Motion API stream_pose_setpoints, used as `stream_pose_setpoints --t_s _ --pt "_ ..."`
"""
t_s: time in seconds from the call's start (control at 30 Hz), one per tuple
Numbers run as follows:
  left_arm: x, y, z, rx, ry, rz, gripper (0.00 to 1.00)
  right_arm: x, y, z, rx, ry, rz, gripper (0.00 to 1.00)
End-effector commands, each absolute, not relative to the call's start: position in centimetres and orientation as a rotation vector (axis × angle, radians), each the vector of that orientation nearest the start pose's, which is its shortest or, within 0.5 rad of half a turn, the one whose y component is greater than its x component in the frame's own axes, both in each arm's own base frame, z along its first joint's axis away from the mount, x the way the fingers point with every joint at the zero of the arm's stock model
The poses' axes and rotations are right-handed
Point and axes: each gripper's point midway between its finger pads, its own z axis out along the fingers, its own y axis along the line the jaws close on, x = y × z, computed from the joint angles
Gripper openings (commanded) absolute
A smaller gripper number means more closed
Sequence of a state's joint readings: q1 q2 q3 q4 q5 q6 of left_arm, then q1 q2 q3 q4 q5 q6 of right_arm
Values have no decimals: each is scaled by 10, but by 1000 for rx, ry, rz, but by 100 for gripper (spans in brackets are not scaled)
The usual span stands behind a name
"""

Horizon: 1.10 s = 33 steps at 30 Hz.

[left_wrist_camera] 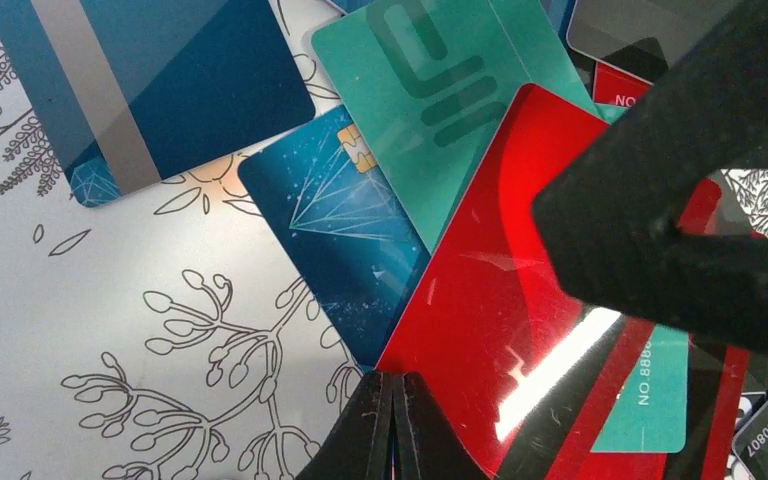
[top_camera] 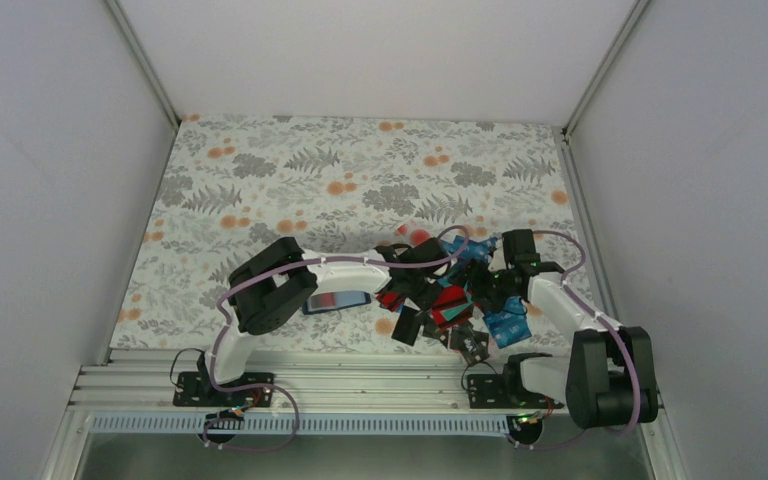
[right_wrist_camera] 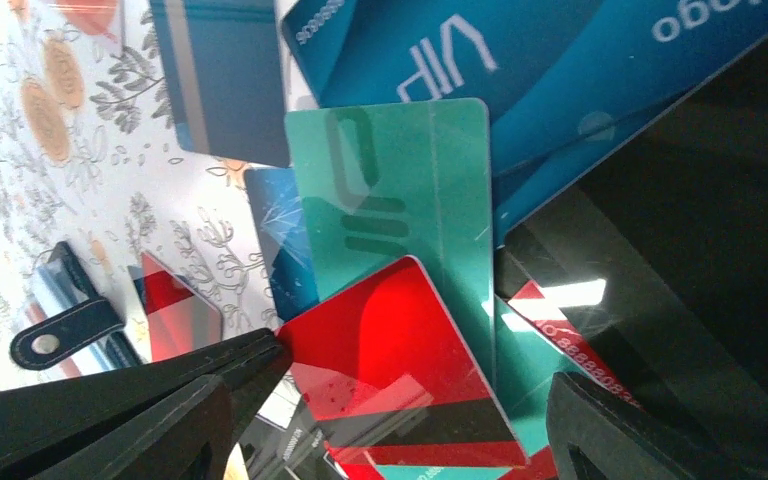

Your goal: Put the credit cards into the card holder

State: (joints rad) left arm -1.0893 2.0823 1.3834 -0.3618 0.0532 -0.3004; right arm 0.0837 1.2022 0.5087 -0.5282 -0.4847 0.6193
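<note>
Seen from above, the credit cards lie in a loose heap on the desk between the two arms. The card holder lies apart on their left, just beside the left arm. All the views show the hands. The left hand has its fingers pressed together at the edge of a red card, and I cannot tell if it pinches anything. The right hand is spread around this same card, which lies over a teal card. The desk carries a cloth with grey ferns and orange flowers. Plain white walls stand around it.
</note>
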Motion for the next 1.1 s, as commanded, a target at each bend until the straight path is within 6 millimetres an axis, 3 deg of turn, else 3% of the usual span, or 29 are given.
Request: stream_pose_setpoints --t_s 0.0,0.57,0.9,1.07 --pt "209 -416 -22 1095 2635 -401 2 221 102 32 619 2782 873 79" --pt "207 -416 -25 1096 2646 -416 2 212 116 35 578 2764 1021 71" --pt "205 -415 -27 1096 2653 -420 2 213 127 47 541 2735 1137 43" --pt "205 -416 -26 1090 2653 -424 2 213 129 48 528 2731 1155 35"
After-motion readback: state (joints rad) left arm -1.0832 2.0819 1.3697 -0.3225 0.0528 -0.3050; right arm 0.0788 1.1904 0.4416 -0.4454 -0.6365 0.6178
